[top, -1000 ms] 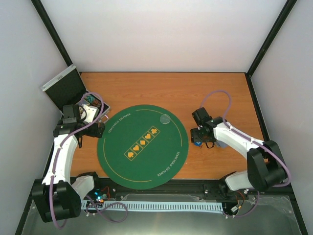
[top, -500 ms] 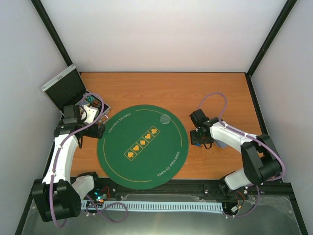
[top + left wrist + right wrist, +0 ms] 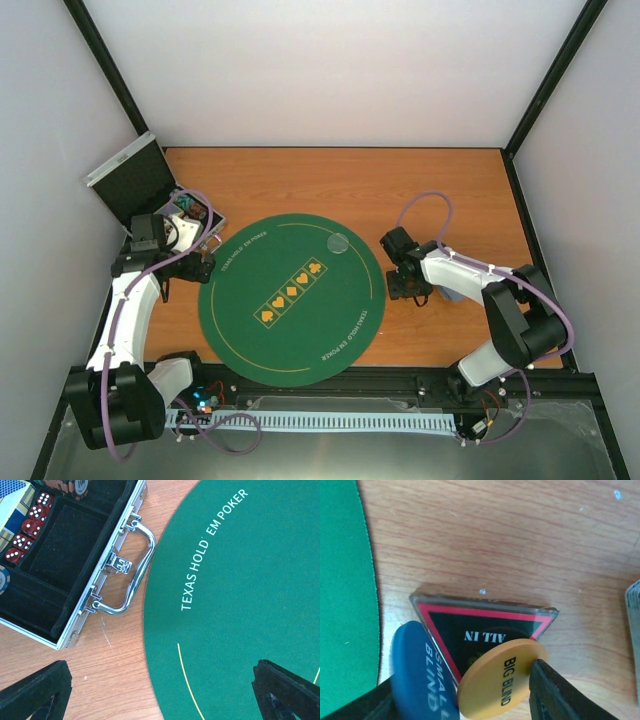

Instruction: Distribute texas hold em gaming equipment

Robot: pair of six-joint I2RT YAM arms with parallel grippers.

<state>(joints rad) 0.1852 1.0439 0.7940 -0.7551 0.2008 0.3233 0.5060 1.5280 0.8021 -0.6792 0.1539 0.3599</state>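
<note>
The left gripper (image 3: 161,666) hangs low in the left wrist view with its jaws as wide apart as they go, and nothing is between them. Under it is the brown wooden table (image 3: 120,680) and the edge of the round green felt mat (image 3: 240,580), which fills the right side of that view. In the upper left lies the open silver case (image 3: 107,575) with its shiny handle (image 3: 137,570) just beside the mat. Red dice (image 3: 30,527) sit in a row in the case's top left part, and a poker chip (image 3: 80,486) shows at the top edge. From above, a clear disc (image 3: 338,242) lies on the upper right part of the mat. The right gripper (image 3: 460,682) is low over the table, just right of the mat. Its jaws are partly open, with one finger on each side of two discs. The right finger (image 3: 552,695) touches the orange disc (image 3: 497,680). It is not clear if the jaws are squeezing yet. The orange disc lies on the bottom tip of the black triangle marker (image 3: 480,625), and the blue disc (image 3: 417,672) pokes out at the triangle's left side. Grey playing cards (image 3: 634,625) show at the right edge.
</note>
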